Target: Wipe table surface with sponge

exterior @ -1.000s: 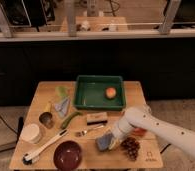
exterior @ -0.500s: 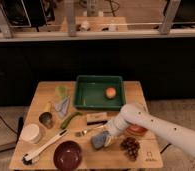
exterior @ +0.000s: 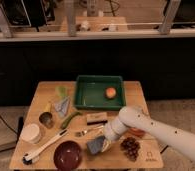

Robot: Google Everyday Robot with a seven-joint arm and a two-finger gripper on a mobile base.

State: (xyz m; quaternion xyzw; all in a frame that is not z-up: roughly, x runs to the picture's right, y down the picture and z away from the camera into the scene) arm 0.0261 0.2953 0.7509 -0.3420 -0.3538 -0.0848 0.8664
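The grey-blue sponge (exterior: pixel 95 145) with a yellowish edge lies on the light tan wooden table surface (exterior: pixel 116 159) near its front edge, right of the middle. My gripper (exterior: pixel 105 140) comes in from the right on a white arm (exterior: pixel 156 132). It is shut on the sponge's right end and presses it against the tabletop. The table's small dark logo mark (exterior: pixel 150 156) sits at the front right corner.
A green tray (exterior: pixel 86 95) holding an orange (exterior: pixel 110 92) stands at the back. A brown and tan block (exterior: pixel 96 117), fork (exterior: pixel 88 132), dark grapes (exterior: pixel 130 148), maroon bowl (exterior: pixel 67 155), white-handled brush (exterior: pixel 43 147), white cup (exterior: pixel 31 133) and green vegetable (exterior: pixel 70 119) crowd the table.
My gripper and the sponge have slid a little to the left along the front of the table. The arm has followed. Nothing else has moved.
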